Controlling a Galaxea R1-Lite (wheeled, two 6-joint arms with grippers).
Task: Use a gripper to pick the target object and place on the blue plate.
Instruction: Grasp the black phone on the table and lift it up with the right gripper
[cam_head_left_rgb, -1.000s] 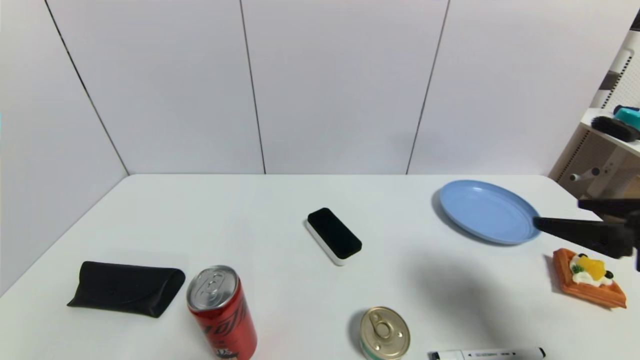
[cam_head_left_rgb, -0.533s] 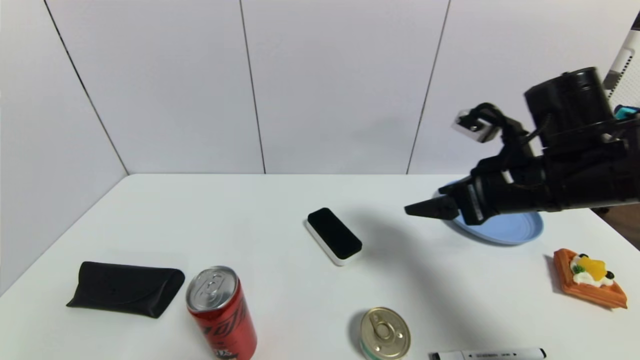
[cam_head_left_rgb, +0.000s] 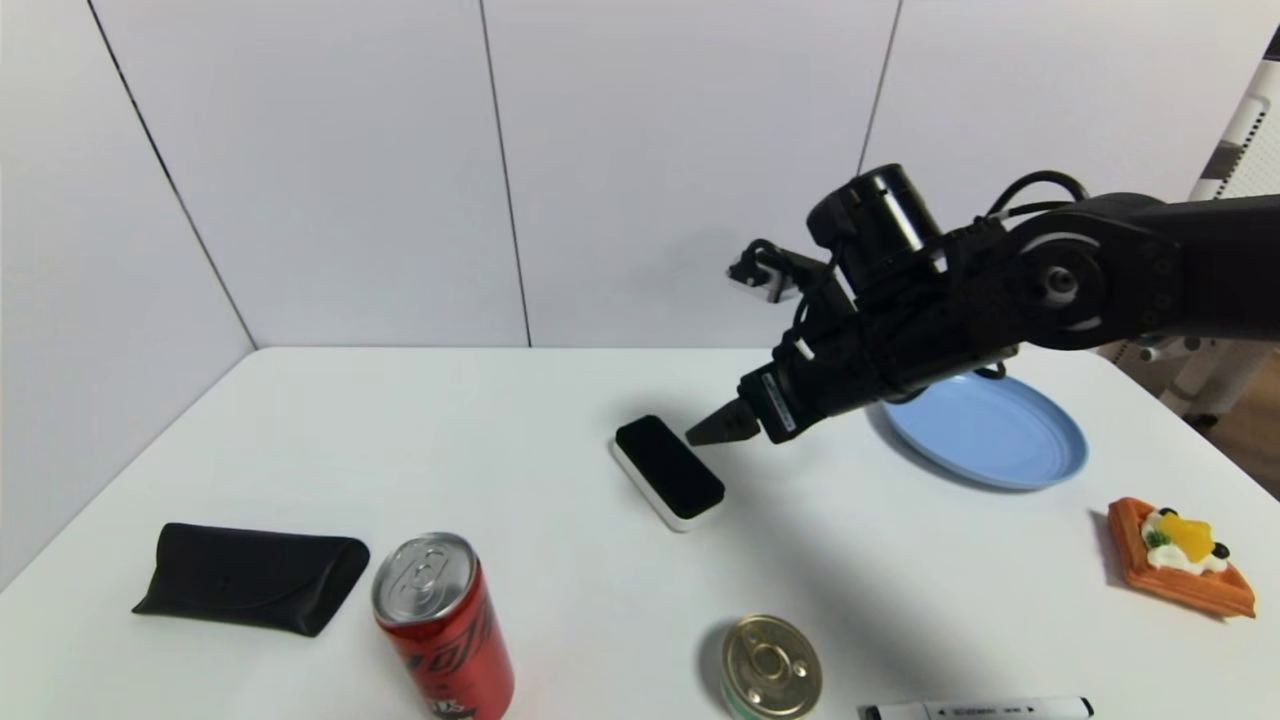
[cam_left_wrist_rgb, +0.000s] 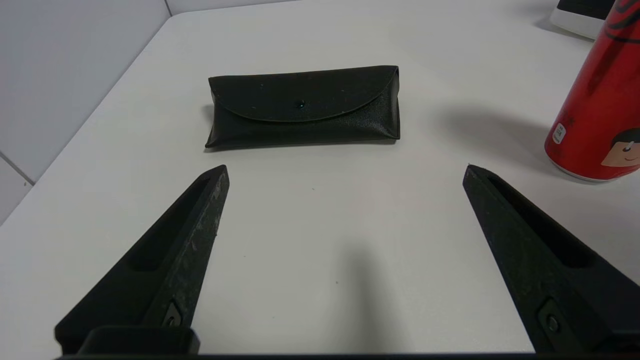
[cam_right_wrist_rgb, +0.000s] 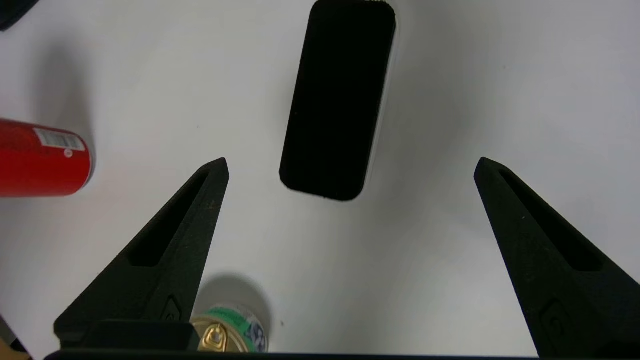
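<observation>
At the near edge of the bench (cam_head_left_rgb: 560, 600) lie a marker (cam_head_left_rgb: 975, 709), a sealed tin can (cam_head_left_rgb: 771, 667) and an upright red soda can (cam_head_left_rgb: 445, 625), with a black glasses case (cam_head_left_rgb: 253, 577) to the robot's left and a toy waffle (cam_head_left_rgb: 1180, 555) to its right. None of these belongs to the task. The left tool (cam_left_wrist_rgb: 345, 172) hangs low over the bench just short of the glasses case, its fingers spread wide and holding nothing; it looks parked.

Farther in, near the middle of the bench, the target object (cam_head_left_rgb: 668, 471) lies flat, black face up and white base down, apart from everything else, which leaves room on both long sides for a grasp. The right tool (cam_head_left_rgb: 722, 428) hovers above and just short of its near end, pointing down toward it. In the right wrist view its fingers stand wide apart, empty, with the block's long axis running between them, so the approach seems lined up to close across the narrow width once the tool drops lower.

Beyond and to the robot's right, the blue plate (cam_head_left_rgb: 1000, 440) rests on the bench, partly hidden by the right arm. The part that shows holds nothing.
</observation>
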